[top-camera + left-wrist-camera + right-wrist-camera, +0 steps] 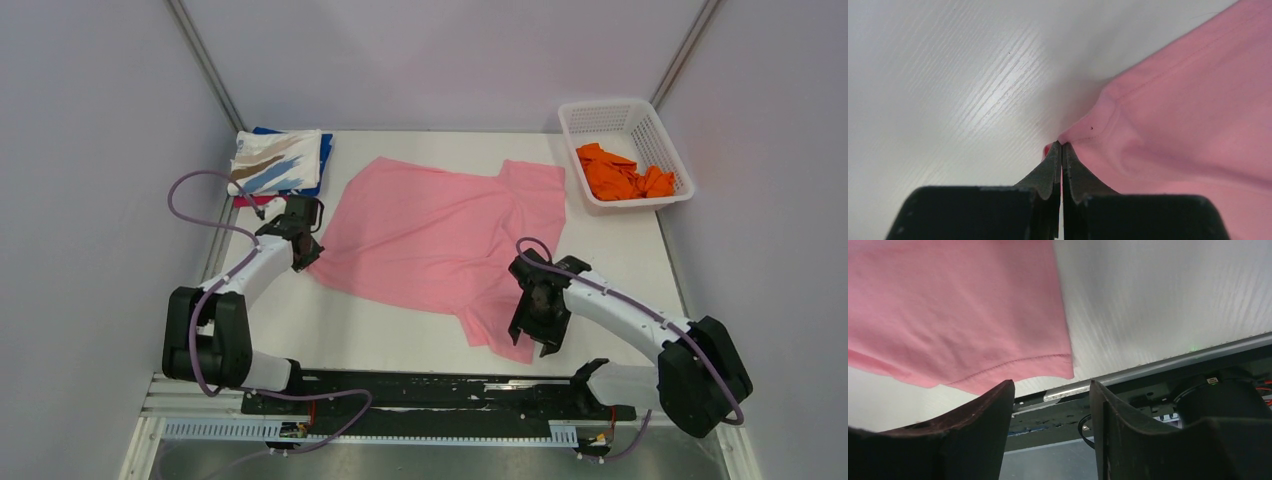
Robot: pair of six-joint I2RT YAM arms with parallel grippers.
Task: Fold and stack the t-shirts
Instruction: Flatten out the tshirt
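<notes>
- We see the pink t-shirt (430,235) spread open in the middle of the white table (380,335). It lies mostly flat with a few soft creases.
- One sleeve points toward the far right, near the basket (603,113). Another flap of the shirt reaches toward the near edge, by the right arm.
- Its cloth is plain light pink, with a line of stitching along the edges.
- At the far left corner of the table sits a folded stack (280,163). The top shirt is white with blue and tan streaks, blue cloth shows under it, and a strip of magenta shows at its near edge.
- An orange t-shirt (625,175) lies crumpled inside the white lattice basket at the far right.
- The left pincer (1061,149) sits at the shirt's left corner, low on the table. Its jaws are pressed together with almost no gap, and a pinch of the pink corner is caught between the tips. The cloth puckers into a small peak there.
- The right pincer (1050,386) is at the shirt's near flap. Its jaws stand partly apart with a clear gap, and nothing is gripped between them.
- In the right wrist view the pink stitched edge lies just beyond the tips. We cannot tell whether either finger touches it.
</notes>
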